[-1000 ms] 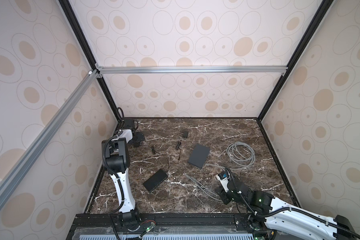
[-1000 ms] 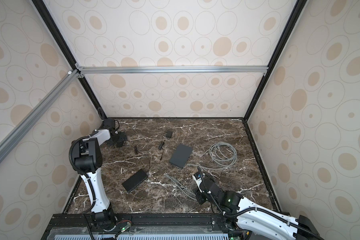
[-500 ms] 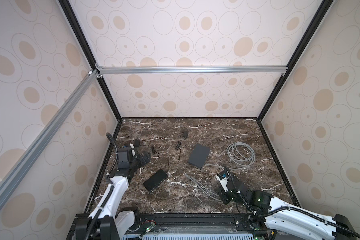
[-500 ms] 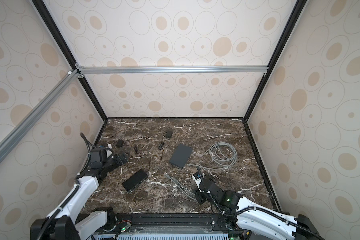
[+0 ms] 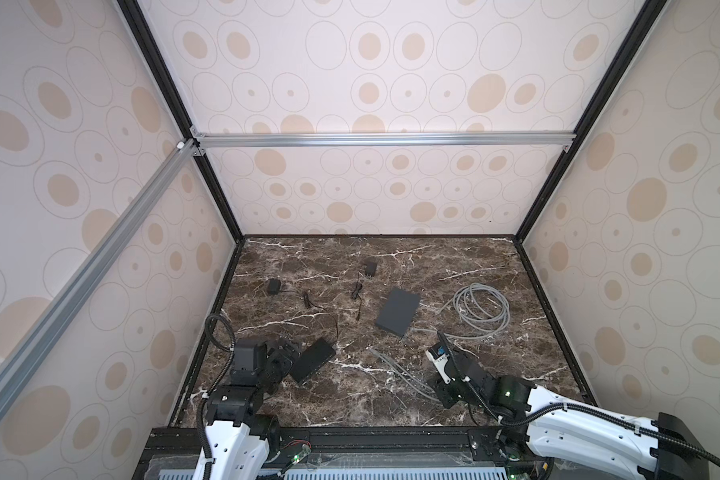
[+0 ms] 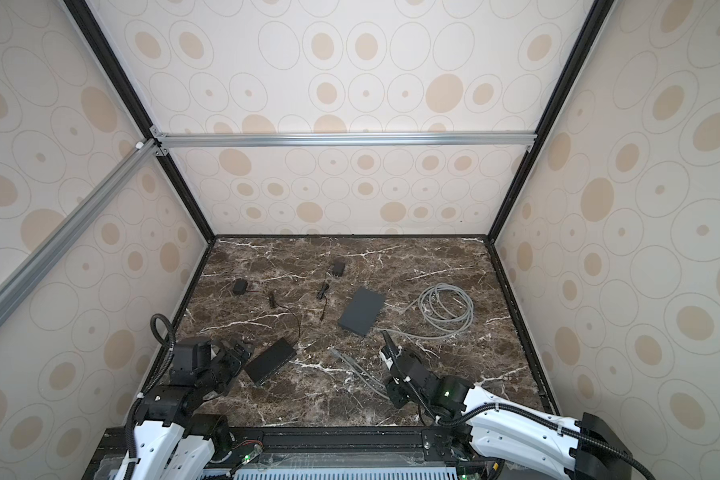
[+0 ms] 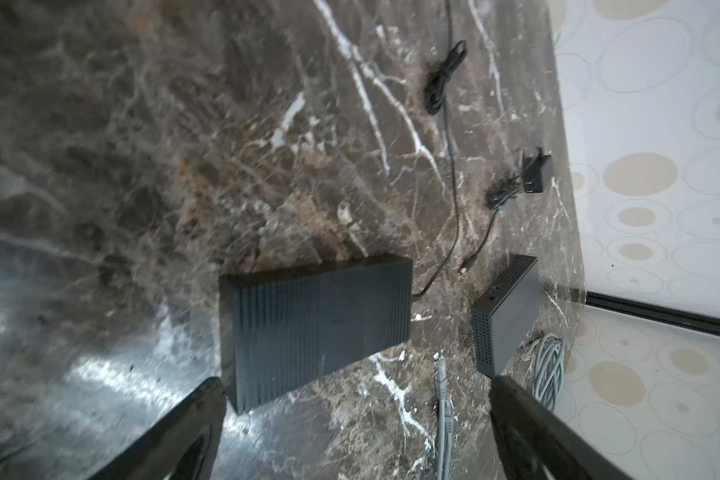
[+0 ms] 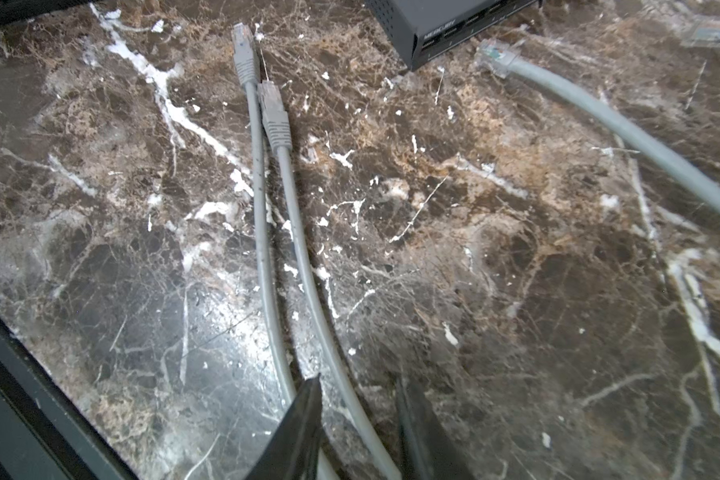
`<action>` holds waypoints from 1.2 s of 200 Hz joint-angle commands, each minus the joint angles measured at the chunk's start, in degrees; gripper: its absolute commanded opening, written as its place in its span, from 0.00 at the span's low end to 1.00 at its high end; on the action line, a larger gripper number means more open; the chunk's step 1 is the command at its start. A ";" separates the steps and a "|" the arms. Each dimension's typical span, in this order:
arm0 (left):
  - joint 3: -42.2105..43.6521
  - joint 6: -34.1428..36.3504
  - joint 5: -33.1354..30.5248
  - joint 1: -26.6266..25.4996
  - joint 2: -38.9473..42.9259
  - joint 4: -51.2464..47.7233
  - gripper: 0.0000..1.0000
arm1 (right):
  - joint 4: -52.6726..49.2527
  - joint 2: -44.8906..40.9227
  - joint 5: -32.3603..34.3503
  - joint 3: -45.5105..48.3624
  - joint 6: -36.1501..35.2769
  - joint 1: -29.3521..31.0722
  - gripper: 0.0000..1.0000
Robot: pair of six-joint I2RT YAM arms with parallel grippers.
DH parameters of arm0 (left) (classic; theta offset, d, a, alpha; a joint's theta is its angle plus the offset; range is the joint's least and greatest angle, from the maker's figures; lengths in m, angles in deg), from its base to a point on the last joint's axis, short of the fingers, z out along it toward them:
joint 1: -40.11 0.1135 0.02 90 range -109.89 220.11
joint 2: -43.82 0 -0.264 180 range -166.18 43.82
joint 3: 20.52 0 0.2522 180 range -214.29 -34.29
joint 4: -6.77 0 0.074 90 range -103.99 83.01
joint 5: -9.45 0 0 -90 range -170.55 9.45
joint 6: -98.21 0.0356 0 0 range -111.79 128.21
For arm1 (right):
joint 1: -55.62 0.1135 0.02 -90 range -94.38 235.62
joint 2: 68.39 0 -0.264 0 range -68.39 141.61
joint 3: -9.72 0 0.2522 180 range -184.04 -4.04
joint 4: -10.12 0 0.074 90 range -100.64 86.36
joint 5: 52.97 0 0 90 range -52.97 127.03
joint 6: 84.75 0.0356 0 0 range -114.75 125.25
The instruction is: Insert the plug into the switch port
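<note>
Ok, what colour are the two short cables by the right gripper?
The short cables are grey; clearest in right wrist view.

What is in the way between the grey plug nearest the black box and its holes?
Nothing visible. Bare marble lies between the nearest plug and the switch ports. The second plug lies farther from the switch, and a thicker cable's clear plug sits close before the ports, beside that path.

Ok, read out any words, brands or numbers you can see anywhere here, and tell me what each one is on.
"MERCURY": white brand lettering on the front face of the dark switch, beside its ports, in the right wrist view; slightly blurred.
Small marks under the switch's ports: too small to read.
Blue-and-white sticker on the right arm, in a top view: too small to read.
No other text is visible.
</note>
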 commanded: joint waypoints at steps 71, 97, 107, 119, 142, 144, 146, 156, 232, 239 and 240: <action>9.65 -6.72 6.31 -0.78 0.52 4.01 0.98 | -0.02 -0.81 0.99 -1.12 0.14 0.89 0.33; 11.55 -5.54 6.59 -0.86 -1.41 9.53 0.98 | 0.07 -0.58 0.97 -1.14 0.11 0.81 0.33; 11.99 -5.11 6.76 -0.87 -2.33 11.89 0.98 | 0.08 -0.29 1.02 -1.23 0.05 0.82 0.33; 12.60 -4.86 7.51 -0.99 -3.74 14.86 0.98 | 0.15 -0.03 0.96 -1.32 0.06 0.90 0.33; 13.46 -4.58 8.23 -1.89 -7.49 20.34 0.98 | 0.09 0.54 1.18 -1.52 0.05 0.97 0.33; 13.57 -4.63 8.26 -1.98 -7.80 20.75 0.98 | 0.12 0.62 1.17 -1.50 0.05 0.98 0.33; 13.61 -4.70 8.29 -2.11 -8.12 21.14 0.98 | 0.10 0.66 1.24 -1.56 0.07 1.03 0.33; 13.91 -5.38 8.29 -3.04 -9.54 23.22 0.98 | 0.08 0.63 1.50 -1.58 0.13 1.08 0.33; 11.57 -9.40 2.15 -12.94 -20.61 33.17 0.98 | -0.11 -2.49 1.80 -0.64 0.14 1.26 0.33; 11.44 -9.70 1.87 -13.81 -22.11 34.04 0.98 | -0.13 -3.02 1.90 -0.39 0.14 1.26 0.33; 11.44 -9.73 1.87 -13.93 -22.11 34.33 0.98 | -0.07 -3.06 1.86 -0.42 0.14 1.25 0.33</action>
